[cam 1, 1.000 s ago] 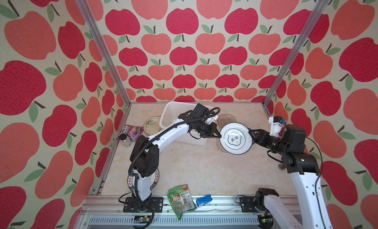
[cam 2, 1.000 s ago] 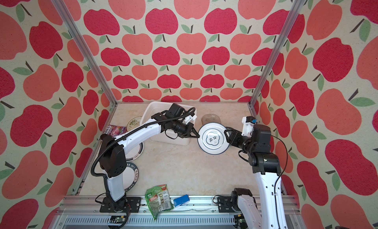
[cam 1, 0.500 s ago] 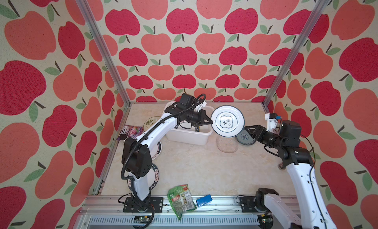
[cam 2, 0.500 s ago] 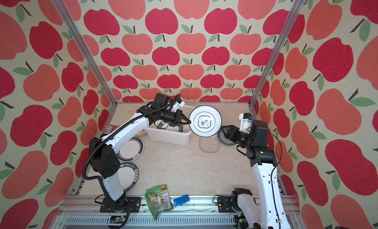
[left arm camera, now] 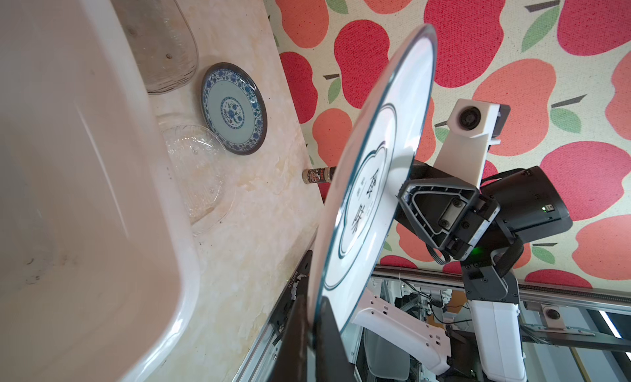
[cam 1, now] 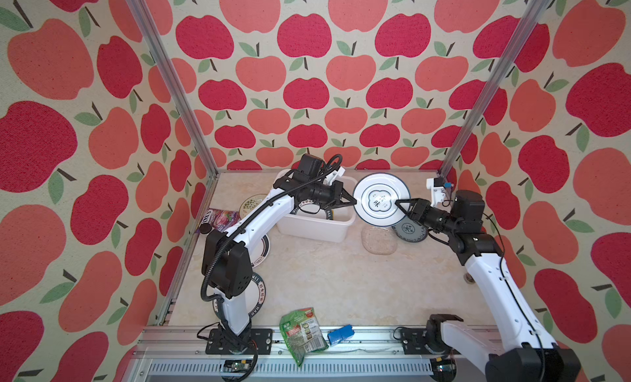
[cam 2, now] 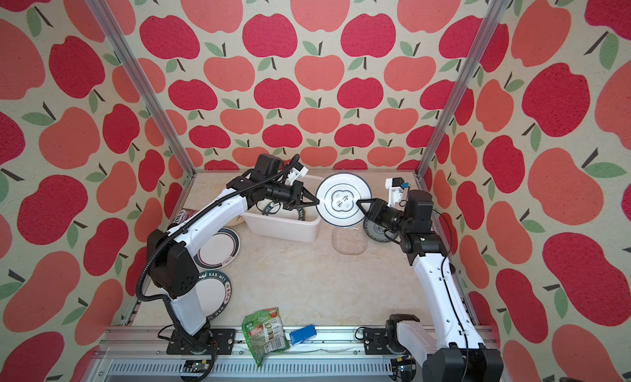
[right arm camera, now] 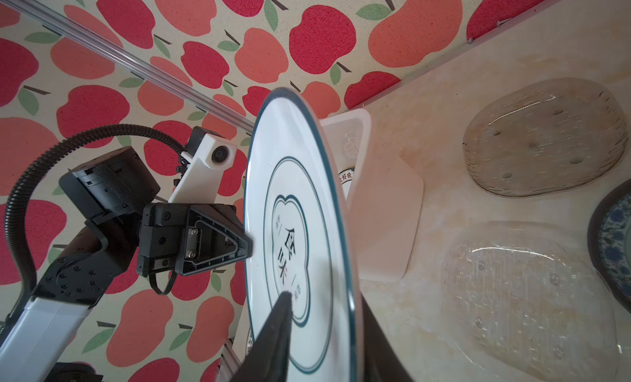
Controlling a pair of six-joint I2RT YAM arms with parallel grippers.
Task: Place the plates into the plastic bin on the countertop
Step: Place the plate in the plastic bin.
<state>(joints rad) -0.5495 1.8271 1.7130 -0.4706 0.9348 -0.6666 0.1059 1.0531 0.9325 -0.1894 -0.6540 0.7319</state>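
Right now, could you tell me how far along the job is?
Done: a lettered-rim plate lies in the plastic bin. In hand: the left end effector grips a white teal-rimmed plate beside the bin, the right end effector at its opposite rim. Left on the countertop: a blue patterned plate, a smoky glass plate, a clear glass plate, a cream printed plate, a striped plate and another lettered plate.

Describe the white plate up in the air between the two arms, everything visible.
The white plate is round, glossy and ceramic-looking, with a thin dark teal rim line, an inner ring and a lobed outline around two black characters at its centre. It is off the countertop, face up towards the top cameras, just beside one end of the plastic bin. The left gripper is shut on one edge; the right gripper straddles the opposite edge, clamped or not I cannot tell.
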